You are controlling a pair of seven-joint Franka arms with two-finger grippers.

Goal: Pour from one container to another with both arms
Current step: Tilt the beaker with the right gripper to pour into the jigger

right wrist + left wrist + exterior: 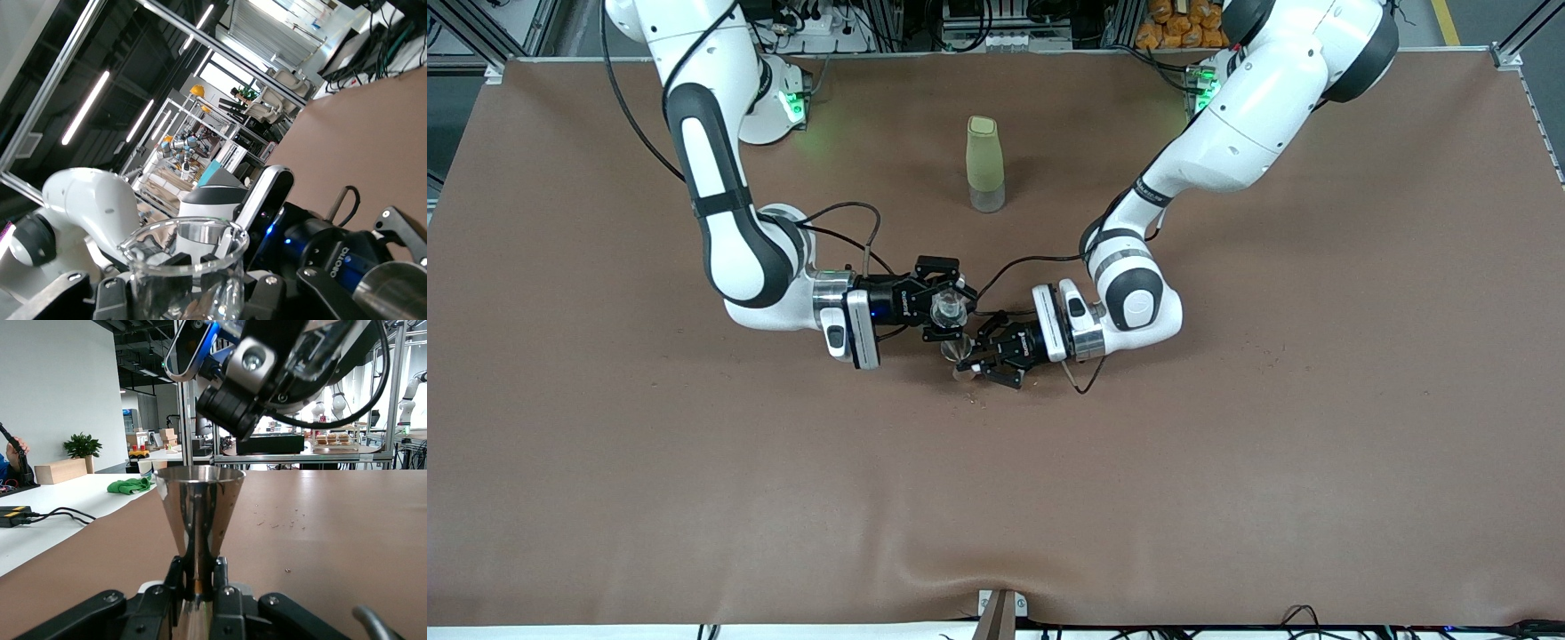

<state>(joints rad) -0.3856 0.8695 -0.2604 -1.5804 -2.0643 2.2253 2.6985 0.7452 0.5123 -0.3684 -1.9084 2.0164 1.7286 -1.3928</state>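
A clear glass beaker hangs over the middle of the table with my right gripper shut on it. In the right wrist view the beaker fills the space between the fingers and looks tipped, since the room leans in that view. Just below and beside it is a cone-shaped metal cup, held upright by its narrow waist in my shut left gripper. In the left wrist view the cup rises from my left gripper, with the right gripper above its rim.
A tall bottle with a pale green upper part stands on the brown table, farther from the front camera than both grippers. Small crumbs lie on the table near the metal cup. Cables loop from both wrists.
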